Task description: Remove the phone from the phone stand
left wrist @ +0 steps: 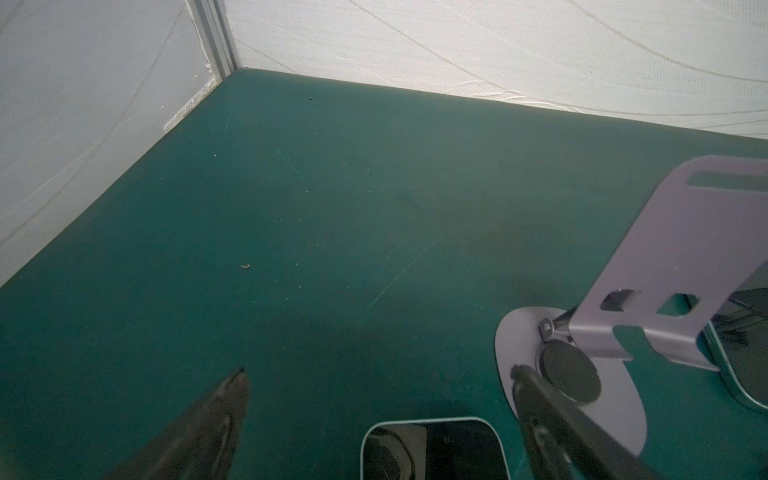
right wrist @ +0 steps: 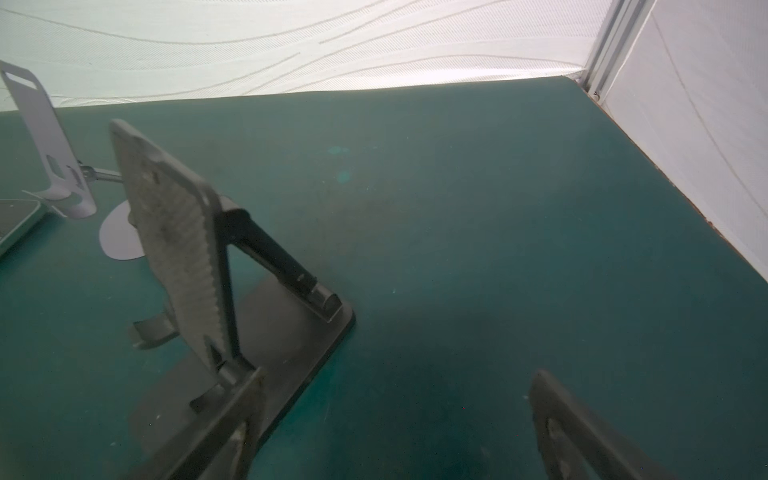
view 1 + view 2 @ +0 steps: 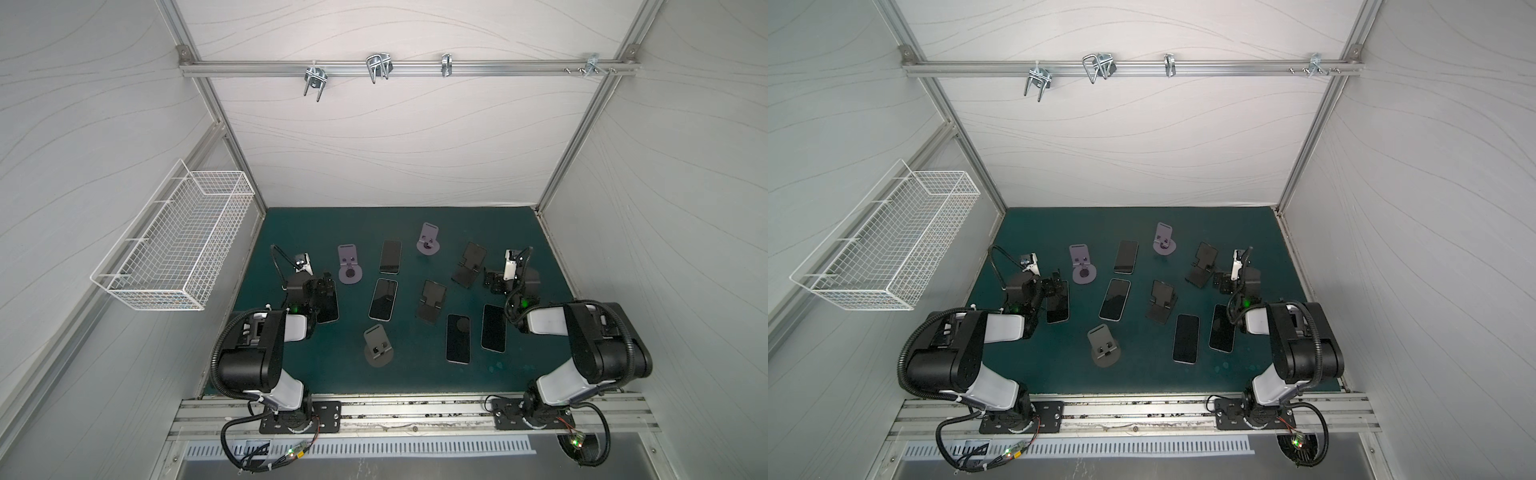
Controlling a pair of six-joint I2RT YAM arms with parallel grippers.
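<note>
Phones, five in all, were seen lying flat on the green worktop (image 3: 332, 374); none was carried by a stand. The left phone (image 3: 330, 311) was laid towards the worktop's left side, its far end hidden in both top views under the left tool (image 1: 378, 370). That tool's jaws were spread wider than the phone, and nothing was gripped. In the left wrist view the phone's rounded end was shown lying on the worktop between the two fingers.

One finger was pictured over the round base of the purple stand (image 3: 350, 266), which stood empty just beside the tool. Whether finger and base touched could not be told.

The middle phone (image 3: 383, 299) and the far phone (image 3: 391, 257) were placed near the centre, one behind the other. To their right a black stand (image 3: 432, 301) and a second black stand (image 3: 469, 262) were set, both empty. The near-right phone (image 3: 458, 338) and the right phone (image 3: 494, 328) were laid side by side towards the front right.

A second purple stand (image 3: 428, 240) was stood at the back and a grey stand (image 3: 377, 347) at the front, both bare.

The right tool (image 2: 399, 372) was held just beside the second black stand, jaws wide apart, with nothing between them.

A white wire basket (image 3: 178, 241) was hung on the left wall.
</note>
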